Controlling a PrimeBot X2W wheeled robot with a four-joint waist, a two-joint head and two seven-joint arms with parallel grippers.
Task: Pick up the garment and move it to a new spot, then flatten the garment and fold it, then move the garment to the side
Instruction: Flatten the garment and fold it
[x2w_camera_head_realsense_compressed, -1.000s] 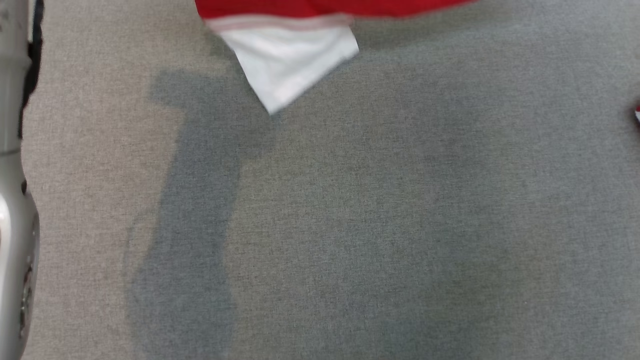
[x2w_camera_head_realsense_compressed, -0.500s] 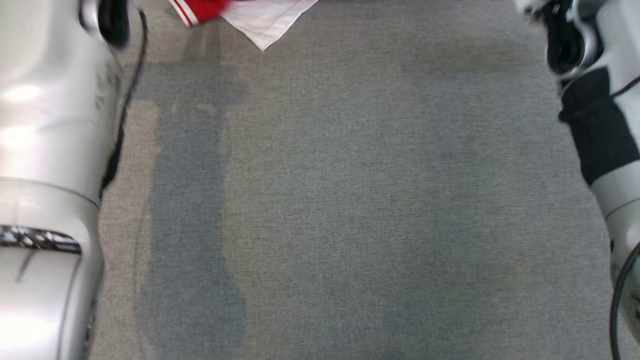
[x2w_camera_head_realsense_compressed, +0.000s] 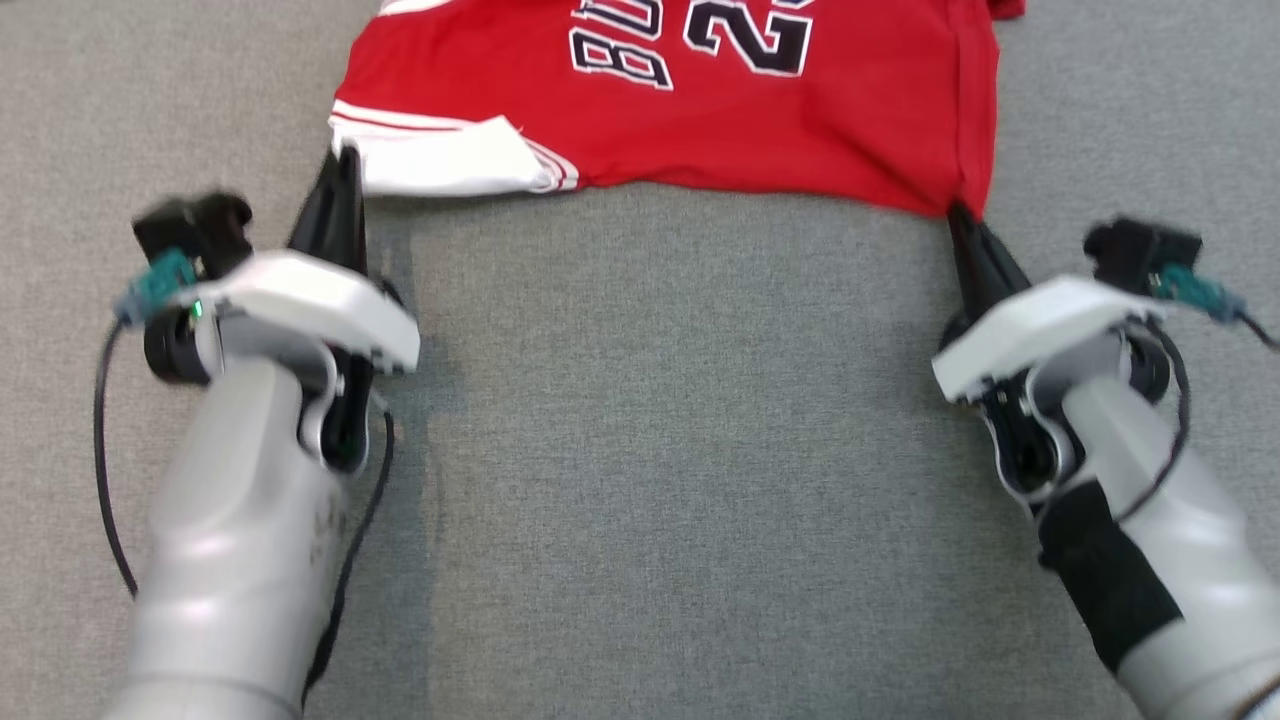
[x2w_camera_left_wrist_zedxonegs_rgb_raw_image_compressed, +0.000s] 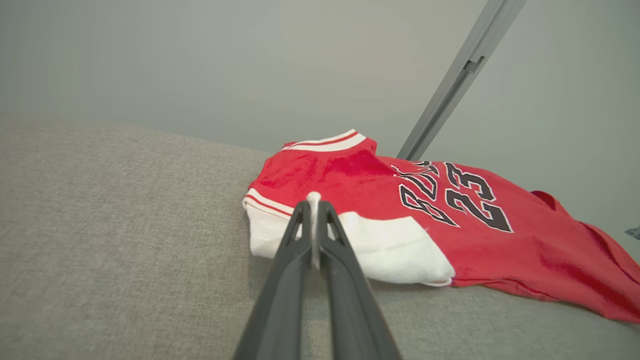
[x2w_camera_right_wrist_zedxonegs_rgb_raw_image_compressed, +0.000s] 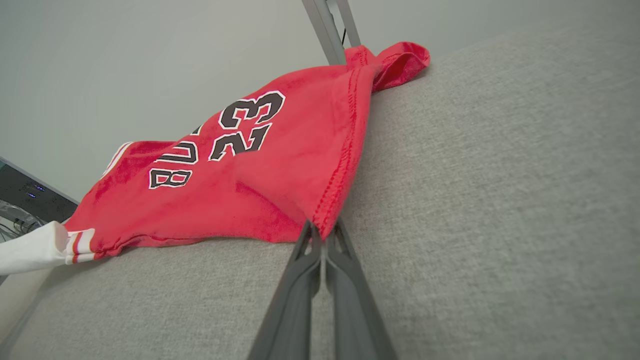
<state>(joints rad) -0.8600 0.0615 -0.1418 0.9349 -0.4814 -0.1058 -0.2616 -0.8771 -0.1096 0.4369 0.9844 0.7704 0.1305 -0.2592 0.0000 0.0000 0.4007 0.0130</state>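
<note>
The garment (x2w_camera_head_realsense_compressed: 700, 110) is a red jersey with black lettering, the number 23 and a white turned-up panel, lying at the far side of the grey cloth surface. My left gripper (x2w_camera_head_realsense_compressed: 345, 155) is shut on its white near-left corner; the left wrist view has the garment (x2w_camera_left_wrist_zedxonegs_rgb_raw_image_compressed: 450, 215) spread beyond the left gripper (x2w_camera_left_wrist_zedxonegs_rgb_raw_image_compressed: 314, 202), with white cloth pinched between the fingertips. My right gripper (x2w_camera_head_realsense_compressed: 955, 212) is shut on the red near-right corner. Seen from the right wrist, the garment (x2w_camera_right_wrist_zedxonegs_rgb_raw_image_compressed: 240, 175) rises to a stitched hem pinched in the right gripper (x2w_camera_right_wrist_zedxonegs_rgb_raw_image_compressed: 320, 231).
The grey cloth surface (x2w_camera_head_realsense_compressed: 660, 450) stretches wide between and in front of both arms. A metal post (x2w_camera_left_wrist_zedxonegs_rgb_raw_image_compressed: 460, 75) stands behind the garment against a plain wall; the same kind of post (x2w_camera_right_wrist_zedxonegs_rgb_raw_image_compressed: 330, 27) rises in the right wrist view. Cables hang off both wrists.
Both arms have come down, so the grippers and part of the garment have come into the head view. Earlier frames held only a white and red edge at the top.
</note>
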